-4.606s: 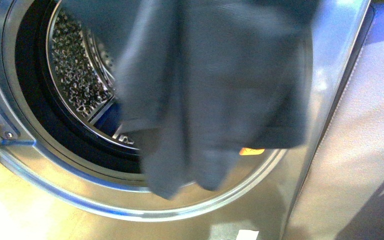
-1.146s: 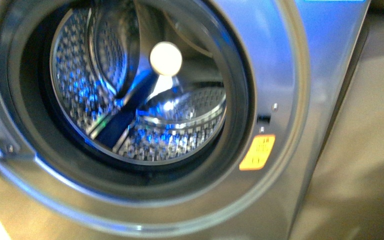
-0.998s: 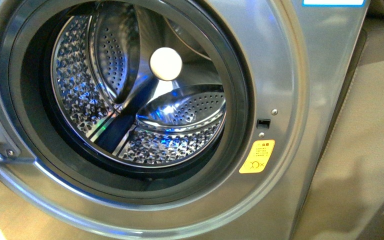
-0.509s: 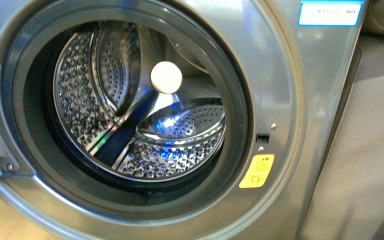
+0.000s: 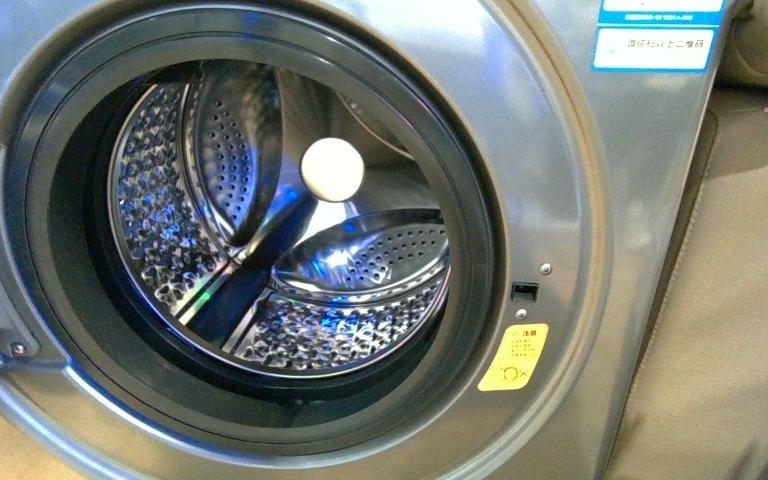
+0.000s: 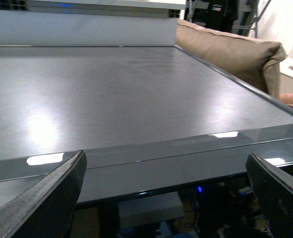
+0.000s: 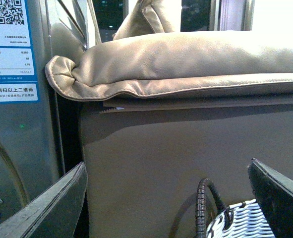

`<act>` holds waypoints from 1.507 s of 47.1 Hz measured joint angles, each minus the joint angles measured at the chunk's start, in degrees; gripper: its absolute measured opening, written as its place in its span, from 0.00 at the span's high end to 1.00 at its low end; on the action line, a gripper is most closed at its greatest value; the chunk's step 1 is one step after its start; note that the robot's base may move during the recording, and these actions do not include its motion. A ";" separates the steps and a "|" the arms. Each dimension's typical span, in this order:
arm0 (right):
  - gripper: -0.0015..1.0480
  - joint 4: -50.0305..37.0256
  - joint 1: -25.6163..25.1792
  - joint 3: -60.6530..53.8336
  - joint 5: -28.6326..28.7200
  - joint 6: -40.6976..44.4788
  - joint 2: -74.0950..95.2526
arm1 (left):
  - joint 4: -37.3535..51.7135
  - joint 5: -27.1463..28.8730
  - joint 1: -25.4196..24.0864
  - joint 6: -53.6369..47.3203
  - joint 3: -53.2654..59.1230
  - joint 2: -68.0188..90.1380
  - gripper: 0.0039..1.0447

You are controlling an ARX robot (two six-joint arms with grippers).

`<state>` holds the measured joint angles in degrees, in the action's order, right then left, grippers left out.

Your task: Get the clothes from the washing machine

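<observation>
Washing machine [image 5: 560, 150]: brushed silver-grey, round porthole, seemingly bare perforated steel drum [image 5: 160, 230].

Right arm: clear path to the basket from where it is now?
Probably yes. In the right wrist view the right gripper has its fingers spread wide and holds nothing, and the woven basket with its dark handle sits between them, nothing in front. Only a corner shows, so the approach is unconfirmed.

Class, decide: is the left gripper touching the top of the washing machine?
Apart. The left wrist view shows the open left gripper holding nothing, with the washing machine top beyond its fingers.
</observation>
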<state>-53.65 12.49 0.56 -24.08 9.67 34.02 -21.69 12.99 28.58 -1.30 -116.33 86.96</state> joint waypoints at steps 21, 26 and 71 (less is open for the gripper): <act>0.08 0.00 0.00 0.00 0.00 0.00 0.00 | 0.87 1.46 -12.52 2.93 7.17 -6.80 0.11; 0.08 0.00 0.00 0.00 -0.04 0.00 0.00 | 0.83 0.79 -14.14 2.34 17.62 -12.57 0.26; 0.98 42.32 -12.37 0.31 24.04 -9.07 -22.34 | 37.99 -12.83 -28.48 1.49 102.09 -56.48 0.97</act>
<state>-11.33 0.12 0.86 -0.03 0.60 11.68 16.29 0.16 0.10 0.19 -14.24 30.48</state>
